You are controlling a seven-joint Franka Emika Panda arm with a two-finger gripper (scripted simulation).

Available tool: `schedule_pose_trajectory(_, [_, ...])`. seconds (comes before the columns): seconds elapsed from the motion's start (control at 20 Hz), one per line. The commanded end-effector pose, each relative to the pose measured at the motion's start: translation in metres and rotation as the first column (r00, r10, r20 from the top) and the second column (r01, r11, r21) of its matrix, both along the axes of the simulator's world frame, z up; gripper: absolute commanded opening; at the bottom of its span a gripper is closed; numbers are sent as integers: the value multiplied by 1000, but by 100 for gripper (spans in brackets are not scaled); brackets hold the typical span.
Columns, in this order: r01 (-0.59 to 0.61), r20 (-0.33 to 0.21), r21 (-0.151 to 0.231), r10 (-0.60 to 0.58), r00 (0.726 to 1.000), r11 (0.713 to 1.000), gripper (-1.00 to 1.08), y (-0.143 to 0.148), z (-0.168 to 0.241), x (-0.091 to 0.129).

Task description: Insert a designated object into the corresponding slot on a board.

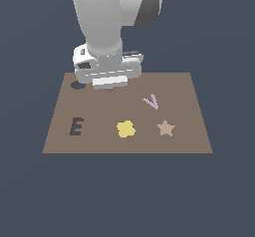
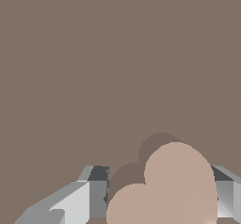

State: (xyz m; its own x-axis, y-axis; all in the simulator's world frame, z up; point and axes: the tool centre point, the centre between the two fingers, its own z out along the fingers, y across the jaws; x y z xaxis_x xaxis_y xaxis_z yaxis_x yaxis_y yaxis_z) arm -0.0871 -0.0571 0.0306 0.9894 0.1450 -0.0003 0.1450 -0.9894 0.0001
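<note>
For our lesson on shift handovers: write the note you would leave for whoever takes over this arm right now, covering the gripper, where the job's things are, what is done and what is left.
Gripper: shut on the pinkish heart piece, which sits between the fingers in the wrist view.
Board: flat in front of the arm. The E recess, yellow blob, star and lilac V are untouched.
Heart slot: dark recess near the board's far corner at the exterior view's left, partly hidden by the hand, apparently empty.
Done: piece picked up and carried low over the far edge, just beside the slot.
Left: line the piece up over the slot, lower it in, release.
</note>
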Motion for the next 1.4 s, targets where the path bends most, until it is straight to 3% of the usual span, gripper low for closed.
schedule_pose_trajectory(0.0, [-1,0,0,1,1000,1000,-100,0,-1,0])
schedule_pose_trajectory(0.7, [-38,0,0,38,999,999,-100,0,0,-2])
schedule_pose_trajectory(1.05, [-150,1,0,150,989,989,-100,0,1,-9])
schedule_pose_trajectory(1.35, [-300,1,0,300,954,954,-100,-1,1,-19])
